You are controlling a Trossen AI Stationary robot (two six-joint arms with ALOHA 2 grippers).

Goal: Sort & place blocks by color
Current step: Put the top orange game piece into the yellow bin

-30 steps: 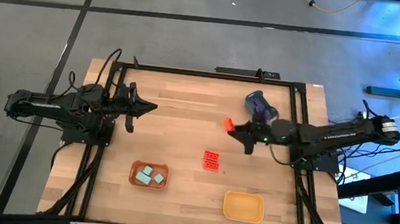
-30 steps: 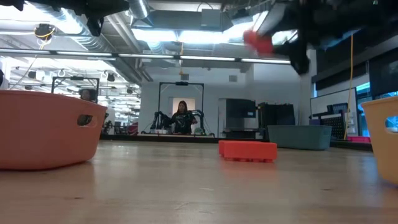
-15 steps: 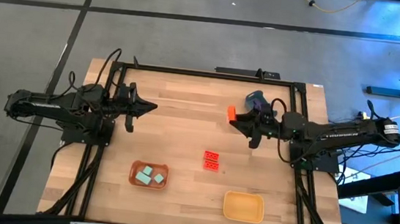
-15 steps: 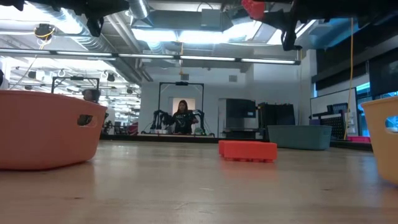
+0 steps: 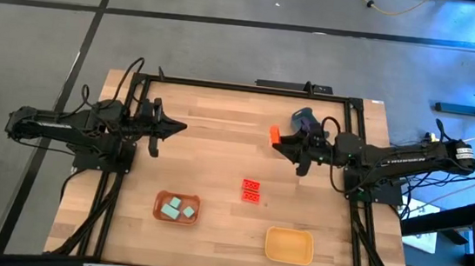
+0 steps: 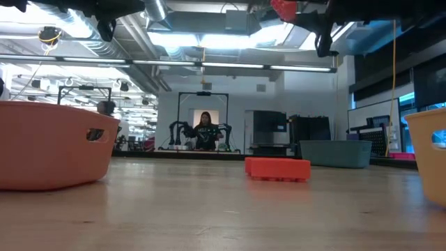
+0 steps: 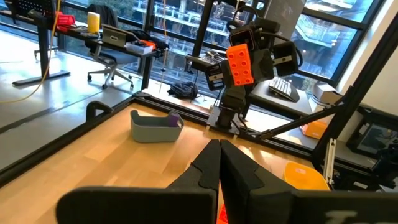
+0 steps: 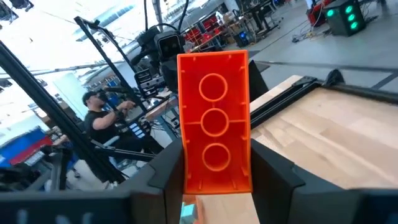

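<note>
Right gripper [image 5: 279,140]: raised above the counter [image 5: 217,166], fingers [image 8: 273,177] clamped on a red block [image 8: 214,121], which stands on end between them with its hollow underside toward the wrist camera; the same block shows at the top of the low view [image 6: 284,8] and studded side out from the left wrist [image 7: 240,63]. Grey cup [image 5: 304,120]: just behind those fingers, on the counter; a purple piece shows inside it from the left wrist view, its kind unclear. Two more red blocks [image 5: 251,189]: flat on the counter, well apart from the right fingers, toward the near edge. Brown tray [image 5: 160,209]: near the front, holding three teal cubes [image 5: 178,208]. Yellow tray [image 5: 289,245]: front right, beside the brown one. Left gripper [image 5: 177,128]: waits over the counter's left side, fingers [image 7: 239,177] pressed together on nothing. Person [image 6: 205,130]: in the room beyond the counter.
</note>
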